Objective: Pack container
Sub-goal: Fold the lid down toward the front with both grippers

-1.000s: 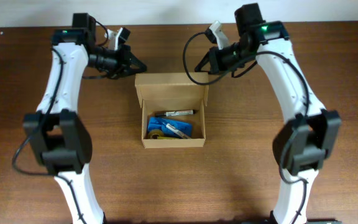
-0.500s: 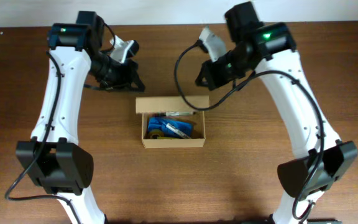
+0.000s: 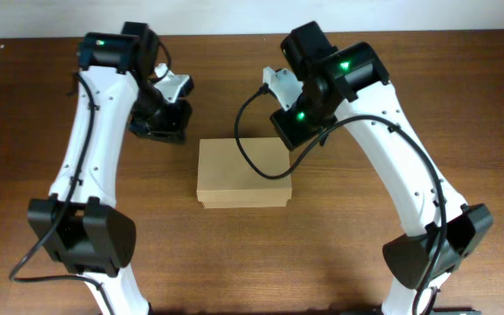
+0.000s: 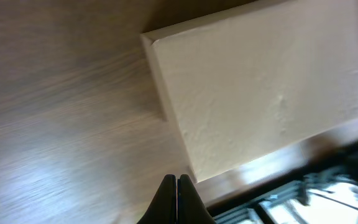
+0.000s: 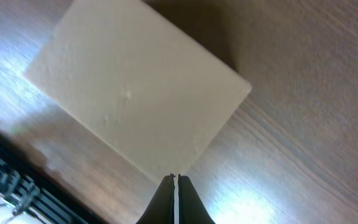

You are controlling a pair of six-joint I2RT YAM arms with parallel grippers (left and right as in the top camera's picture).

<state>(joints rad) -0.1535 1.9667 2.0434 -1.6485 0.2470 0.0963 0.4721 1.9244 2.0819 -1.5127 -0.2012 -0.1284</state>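
Container (image 3: 243,172) now closed up, contents no longer seen as 0.5 s ago; it is set mid-worktop (image 3: 322,262) btwn both arms. Fingers of left gripper (image 4: 176,180) and right gripper (image 5: 174,179) are seen pressed together, empty. Thin card is judged light and crushable, best gripped across the short sides.

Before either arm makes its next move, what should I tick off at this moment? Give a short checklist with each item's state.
1. Container lid down flat: ok.
2. Left claw shut and empty: ok.
3. Right claw shut and empty: ok.
4. Both claws off the container: ok; how high they are held, cannot tell.
5. Contents fully inside: cannot tell; the lid hides them.
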